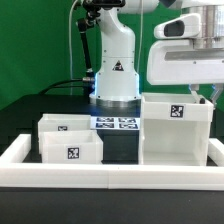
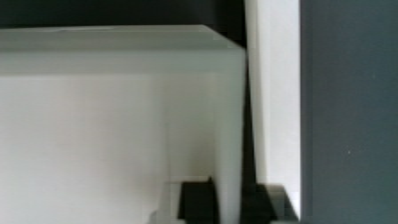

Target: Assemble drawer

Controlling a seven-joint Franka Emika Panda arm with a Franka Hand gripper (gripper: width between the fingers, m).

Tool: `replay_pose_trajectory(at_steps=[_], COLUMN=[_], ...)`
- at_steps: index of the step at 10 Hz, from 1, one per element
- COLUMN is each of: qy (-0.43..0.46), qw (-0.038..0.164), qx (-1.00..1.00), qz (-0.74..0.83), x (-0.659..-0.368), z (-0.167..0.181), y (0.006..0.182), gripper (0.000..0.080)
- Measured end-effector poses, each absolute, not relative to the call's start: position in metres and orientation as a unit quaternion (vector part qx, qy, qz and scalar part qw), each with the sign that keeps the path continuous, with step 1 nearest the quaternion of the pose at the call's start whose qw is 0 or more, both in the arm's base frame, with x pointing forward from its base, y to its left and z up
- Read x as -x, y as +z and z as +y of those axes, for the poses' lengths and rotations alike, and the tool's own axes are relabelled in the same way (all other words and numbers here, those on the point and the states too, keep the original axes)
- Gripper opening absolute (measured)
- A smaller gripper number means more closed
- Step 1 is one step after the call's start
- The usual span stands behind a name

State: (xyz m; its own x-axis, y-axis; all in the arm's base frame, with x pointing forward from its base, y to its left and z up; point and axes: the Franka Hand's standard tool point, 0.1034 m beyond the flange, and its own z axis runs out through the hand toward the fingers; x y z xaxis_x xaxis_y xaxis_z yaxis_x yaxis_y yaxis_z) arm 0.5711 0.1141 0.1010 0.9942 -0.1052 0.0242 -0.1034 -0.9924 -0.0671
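Observation:
The drawer's tall open-faced white casing stands on the table at the exterior view's right, with a square marker on its front. Two small shallow white trays sit at the exterior view's left, one behind the other, each with a marker. My gripper hangs over the casing's right wall. In the wrist view, my gripper has its two black fingers on either side of the thin white wall, pressed against it. The casing's inside fills most of that view.
The marker board lies between the trays and the casing, in front of the arm's base. A low white border wall runs along the front and sides of the work area. A green backdrop stands behind.

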Motion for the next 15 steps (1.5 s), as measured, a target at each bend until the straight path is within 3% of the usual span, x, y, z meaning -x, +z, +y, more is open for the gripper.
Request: replay_pose_trajectory(at_steps=[4, 15], qy=[-0.015, -0.013], qw=[0.033, 0.055], qx=[0.998, 0.919], qz=[0.056, 0.389], x=[-0.571, -0.588], z=[0.115, 0.112], y=[0.101, 0.103], gripper=[0.0038, 0.0038])
